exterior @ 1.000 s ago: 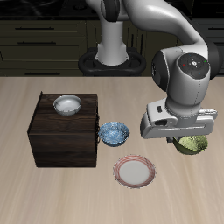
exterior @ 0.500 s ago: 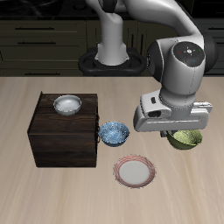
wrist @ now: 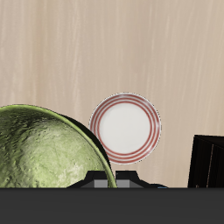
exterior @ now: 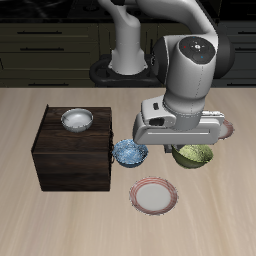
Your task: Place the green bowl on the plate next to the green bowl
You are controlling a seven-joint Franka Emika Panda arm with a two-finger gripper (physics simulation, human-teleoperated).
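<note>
My gripper [exterior: 189, 147] is shut on the rim of the green bowl [exterior: 195, 155] and holds it just above the table, beside the blue-patterned bowl [exterior: 130, 152]. The plate [exterior: 154, 195], salmon-red rimmed with a pale centre, lies nearer the table's front edge, a short way from the held bowl. In the wrist view the green bowl [wrist: 44, 150] fills the near field, and the plate [wrist: 126, 128] lies on the bare table beyond its rim. The fingertips show just below the gripper's body in the exterior view.
A dark wooden cabinet [exterior: 70, 155] stands beside the blue bowl, with a plain white-grey bowl [exterior: 76, 120] on top. A paler pink plate [exterior: 226, 128] peeks out behind the gripper. The cabinet's edge [wrist: 208, 162] shows in the wrist view.
The arm has carried the green bowl sideways across the table towards the blue bowl and the salmon-rimmed plate. The paler plate behind it has come into view.
</note>
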